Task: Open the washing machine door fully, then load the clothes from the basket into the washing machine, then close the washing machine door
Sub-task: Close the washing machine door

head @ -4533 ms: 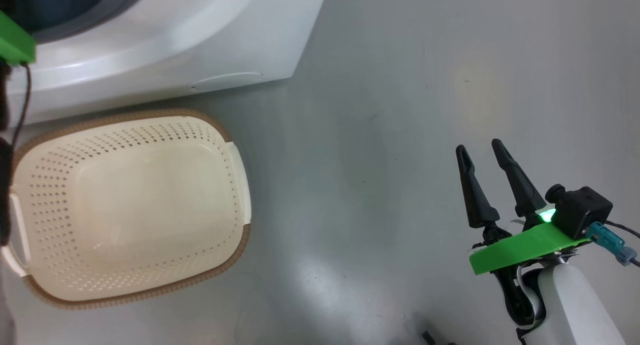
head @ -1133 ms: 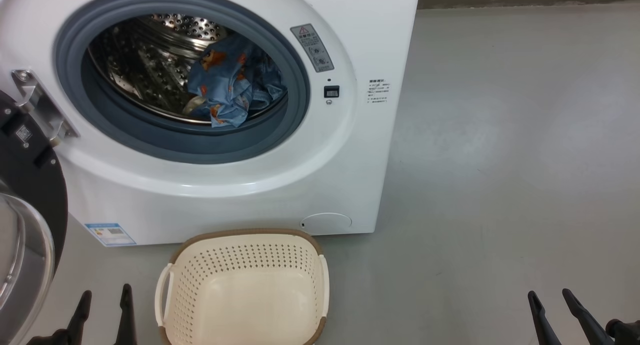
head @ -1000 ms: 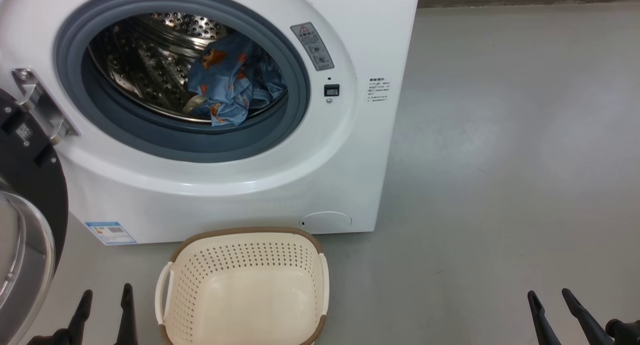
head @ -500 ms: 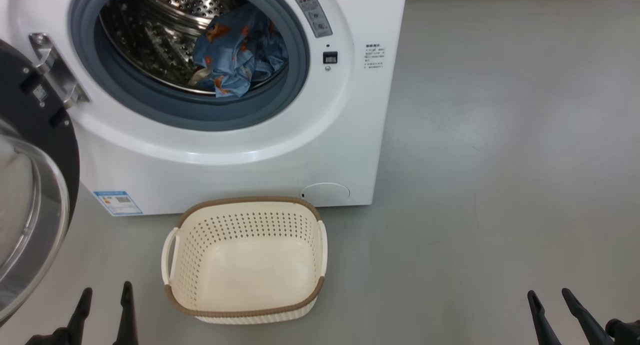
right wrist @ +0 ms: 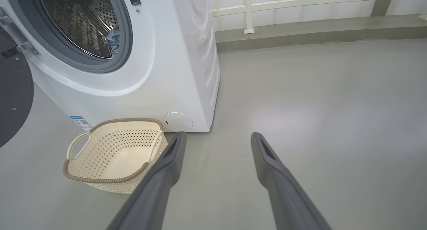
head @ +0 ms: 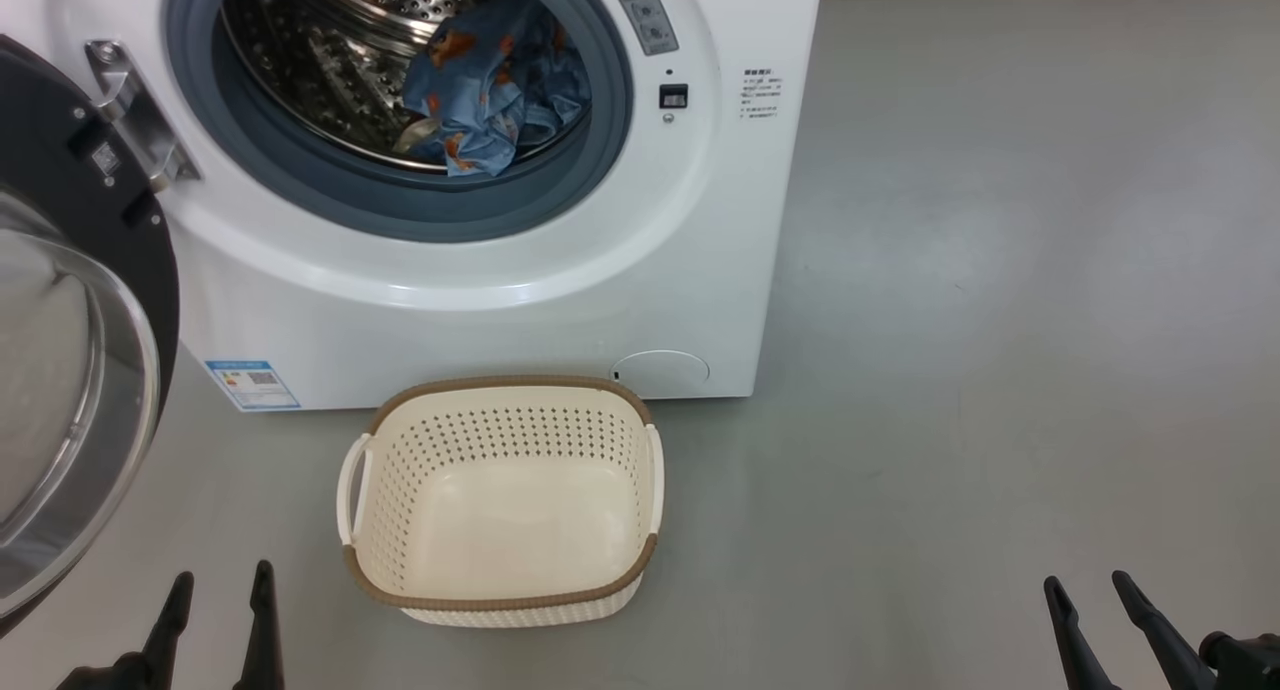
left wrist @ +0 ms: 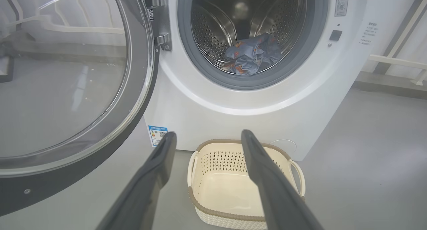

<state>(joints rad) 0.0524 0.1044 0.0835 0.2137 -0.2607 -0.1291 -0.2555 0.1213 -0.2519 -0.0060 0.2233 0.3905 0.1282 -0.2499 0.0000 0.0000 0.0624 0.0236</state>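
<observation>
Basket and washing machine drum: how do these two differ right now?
The basket is empty; the washing machine drum holds blue printed clothes. The basket is cream plastic with a brown rim; the drum is shiny steel. The basket opens upward on the floor; the drum opens to the front. Both have walls dotted with small holes.

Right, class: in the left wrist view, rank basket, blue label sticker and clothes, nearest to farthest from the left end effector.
1. basket, on the floor just ahead.
2. blue label sticker, low on the washing machine front.
3. clothes, inside the drum.
</observation>
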